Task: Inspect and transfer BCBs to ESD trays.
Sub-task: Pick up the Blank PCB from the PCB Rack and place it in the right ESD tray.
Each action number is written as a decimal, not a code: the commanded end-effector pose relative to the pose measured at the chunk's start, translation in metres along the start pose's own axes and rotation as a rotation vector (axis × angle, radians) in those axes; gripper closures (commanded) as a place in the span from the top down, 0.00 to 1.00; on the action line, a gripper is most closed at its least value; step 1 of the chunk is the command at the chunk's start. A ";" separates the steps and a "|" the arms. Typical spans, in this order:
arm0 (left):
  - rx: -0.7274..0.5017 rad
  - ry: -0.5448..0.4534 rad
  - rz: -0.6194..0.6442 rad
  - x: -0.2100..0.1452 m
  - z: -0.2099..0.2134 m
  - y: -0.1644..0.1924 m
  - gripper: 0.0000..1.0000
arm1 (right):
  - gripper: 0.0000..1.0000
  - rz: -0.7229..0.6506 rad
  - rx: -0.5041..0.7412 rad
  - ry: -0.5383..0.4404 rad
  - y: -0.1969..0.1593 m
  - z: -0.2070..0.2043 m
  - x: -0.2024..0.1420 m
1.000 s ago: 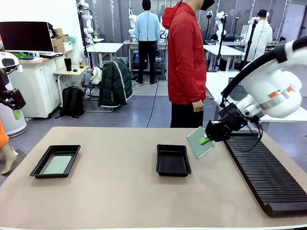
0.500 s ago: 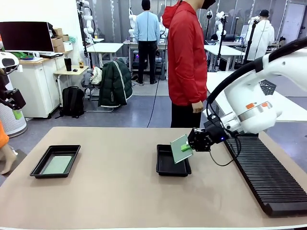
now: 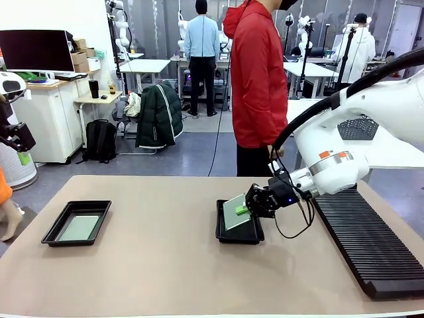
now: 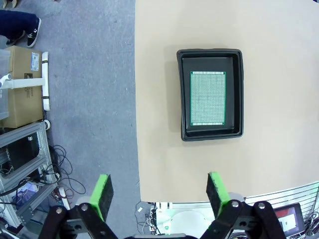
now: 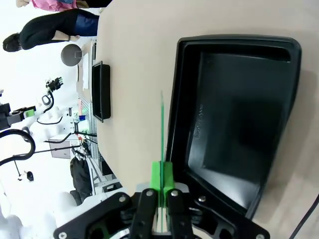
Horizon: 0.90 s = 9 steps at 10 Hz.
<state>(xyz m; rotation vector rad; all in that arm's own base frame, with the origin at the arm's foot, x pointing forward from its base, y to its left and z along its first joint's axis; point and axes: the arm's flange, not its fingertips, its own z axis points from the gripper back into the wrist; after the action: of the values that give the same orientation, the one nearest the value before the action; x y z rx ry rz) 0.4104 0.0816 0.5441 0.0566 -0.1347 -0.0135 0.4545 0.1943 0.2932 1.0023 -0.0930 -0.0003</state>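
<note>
My right gripper (image 3: 246, 209) is shut on one edge of a pale green BCB (image 3: 234, 211). The board hangs tilted just above the middle ESD tray (image 3: 238, 236), its lower edge close to the tray's floor. In the right wrist view the BCB (image 5: 162, 124) shows edge-on as a thin green line between the pads, beside the left rim of the tray (image 5: 185, 114). A second ESD tray (image 3: 58, 228) at the left holds another BCB (image 3: 78, 228) lying flat. My left gripper (image 4: 159, 185) is open, high to the left of that tray (image 4: 212, 135) and its BCB (image 4: 208, 97).
A long black slotted rack (image 3: 371, 245) runs along the table's right side. A person in a red jacket (image 3: 258, 79) stands at the far edge behind the middle tray. Bare tabletop lies between the two trays.
My right arm has carried the board leftward and down, from beside the rack to just above the middle tray. The left gripper has stayed open and still.
</note>
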 end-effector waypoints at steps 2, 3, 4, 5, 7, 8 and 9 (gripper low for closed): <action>0.000 -0.004 0.002 -0.001 -0.001 -0.001 1.00 | 0.03 -0.017 -0.031 -0.053 0.002 -0.022 -0.001; 0.000 -0.004 0.002 -0.001 -0.001 -0.001 1.00 | 0.03 -0.029 -0.050 -0.056 0.003 -0.024 -0.002; 0.000 -0.004 0.002 -0.001 -0.001 -0.001 1.00 | 0.03 -0.042 -0.072 -0.057 0.005 -0.027 -0.002; 0.000 -0.004 0.002 -0.001 -0.001 -0.001 1.00 | 0.03 -0.051 -0.086 -0.059 0.008 -0.028 -0.001; 0.000 -0.004 0.002 -0.001 -0.001 -0.001 1.00 | 0.03 -0.079 -0.112 -0.054 0.008 -0.032 0.002; 0.000 -0.004 0.002 -0.001 -0.001 -0.001 1.00 | 0.03 -0.085 -0.121 -0.051 0.009 -0.033 0.004; 0.000 -0.004 0.002 -0.001 -0.001 -0.001 1.00 | 0.03 -0.095 -0.132 -0.044 0.008 -0.034 0.006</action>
<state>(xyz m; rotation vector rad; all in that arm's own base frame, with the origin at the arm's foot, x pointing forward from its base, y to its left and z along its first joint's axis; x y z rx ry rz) 0.4104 0.0816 0.5441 0.0566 -0.1346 -0.0136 0.4572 0.2191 0.2826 0.9060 -0.0961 -0.0936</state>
